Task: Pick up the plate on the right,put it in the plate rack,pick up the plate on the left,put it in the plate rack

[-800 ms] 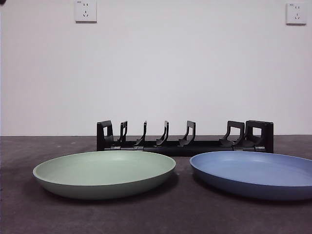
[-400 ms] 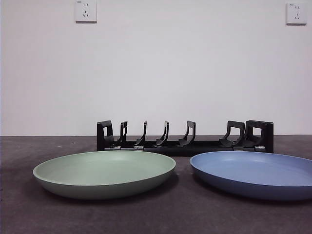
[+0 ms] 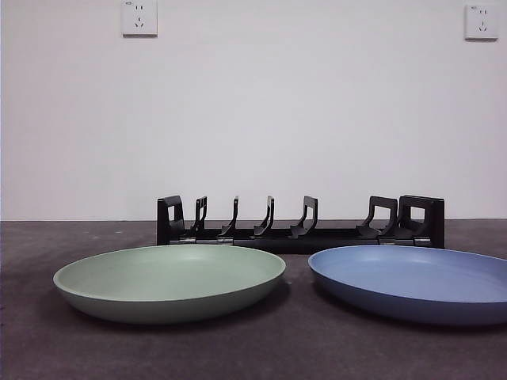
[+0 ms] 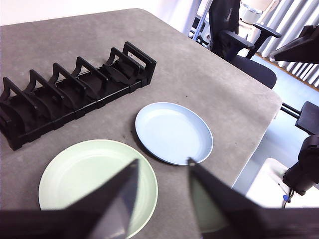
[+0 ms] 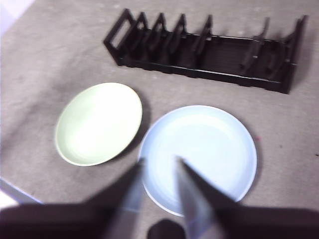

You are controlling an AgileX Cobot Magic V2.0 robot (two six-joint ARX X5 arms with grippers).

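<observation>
Front view: round pale-green plate and round blue plate flat on grey bench, long black pronged plastic plate rack just behind, holding nothing. Left end effector spread above both plates. Right end effector spread over blue plate, apart from it.

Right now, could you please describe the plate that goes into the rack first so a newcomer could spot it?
Start at the long black plate rack at the back of the grey table. Two plates lie flat in front of it, apart. It is the blue plate on the right; its neighbour is pale green.
</observation>
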